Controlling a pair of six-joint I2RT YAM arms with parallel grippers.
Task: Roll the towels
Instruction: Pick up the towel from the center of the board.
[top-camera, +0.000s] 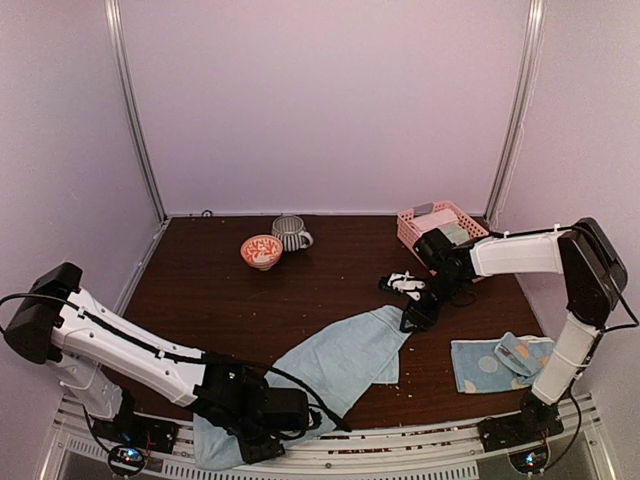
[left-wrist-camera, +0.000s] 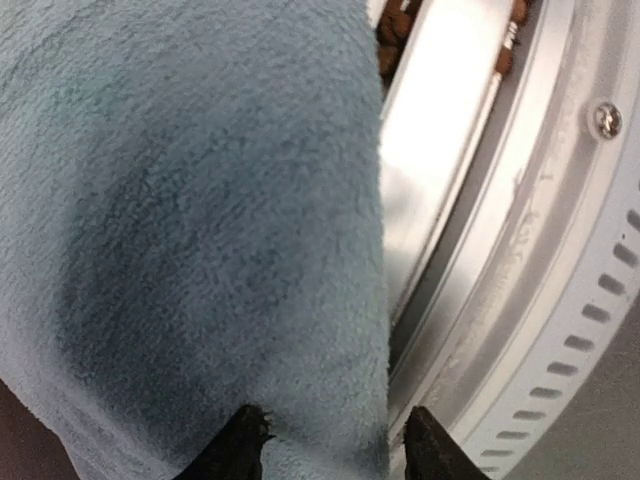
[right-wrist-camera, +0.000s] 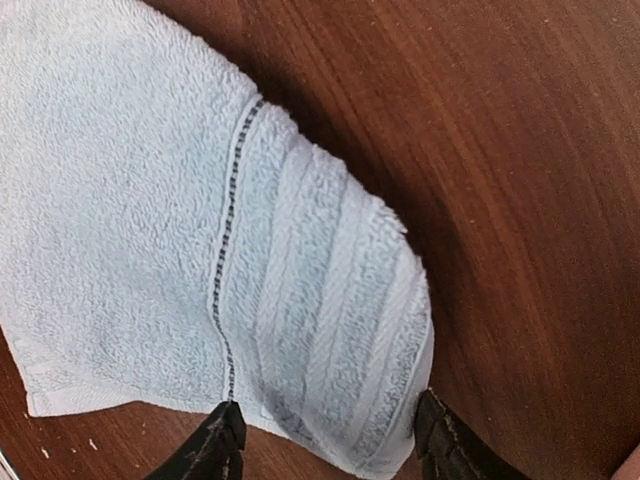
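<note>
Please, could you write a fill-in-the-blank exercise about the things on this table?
1. The basket at the far right is ___ in colour.
2. The striped mug stands beside an orange and white ___.
3. The dotted towel lies near the base of the ___ arm.
4. The left gripper and the right gripper are each at one end of the spread-out towel, which is plain ___.
Missing words: pink; bowl; right; blue.

Soft, fluffy terry-cloth light blue towel (top-camera: 345, 360) with a flatter ribbed woven band, dotted towel (top-camera: 478, 365) of matt cloth, smooth dark wooden desk (top-camera: 220, 290) with a faint sheen, brushed metal rail (left-wrist-camera: 450, 180), pink plastic basket (top-camera: 408, 230), glossy glazed bowl (top-camera: 262, 251)
</note>
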